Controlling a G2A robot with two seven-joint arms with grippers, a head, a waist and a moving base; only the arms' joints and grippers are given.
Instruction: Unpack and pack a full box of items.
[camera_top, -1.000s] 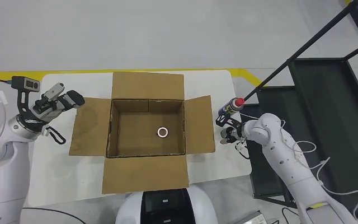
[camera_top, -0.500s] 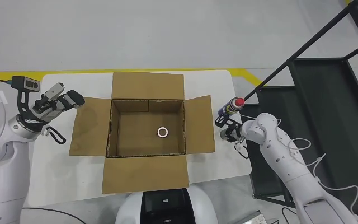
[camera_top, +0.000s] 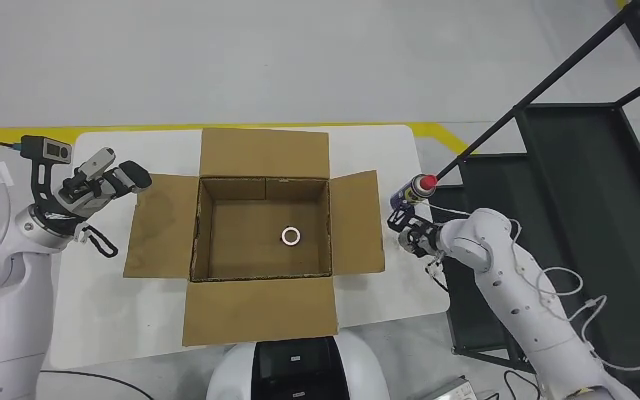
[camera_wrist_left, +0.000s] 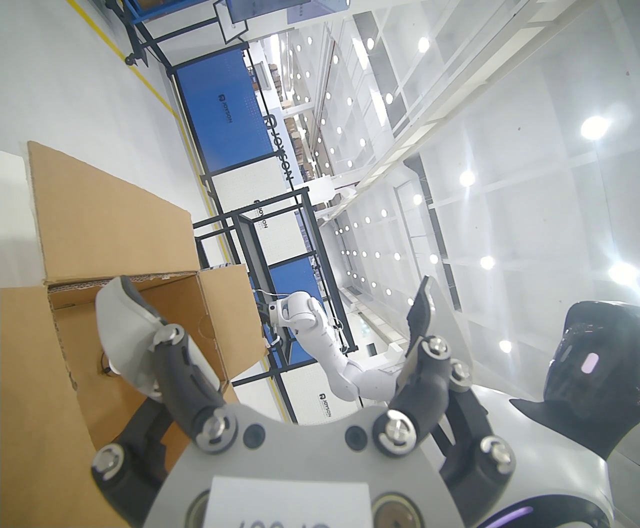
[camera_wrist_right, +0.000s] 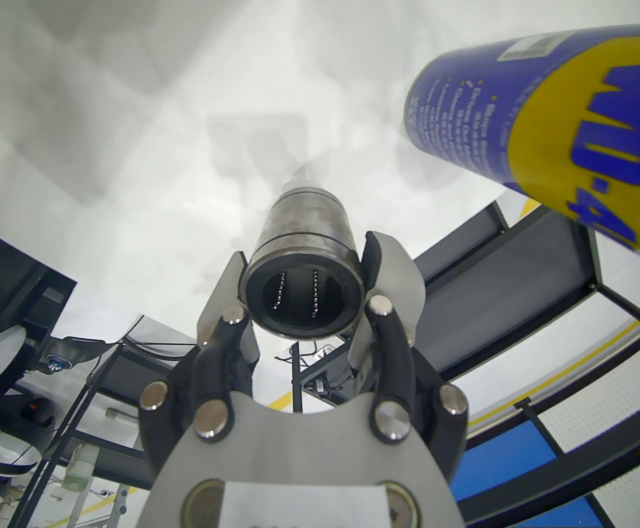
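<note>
The right hand (camera_wrist_right: 306, 262), clamped on the bearing (camera_wrist_right: 305, 230), sits at the box's (camera_top: 262, 155) 3 o'clock, with the can (camera_top: 413, 191) just at the hand's 12 o'clock.

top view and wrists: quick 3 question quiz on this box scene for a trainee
1. True or false: the right pincer is shut on a bearing.
2. What lies inside the box? A) a ring B) a bottle C) a cup
3. Is the left pincer open or shut?

Key: 1 true; 2 A; 3 open.
</note>
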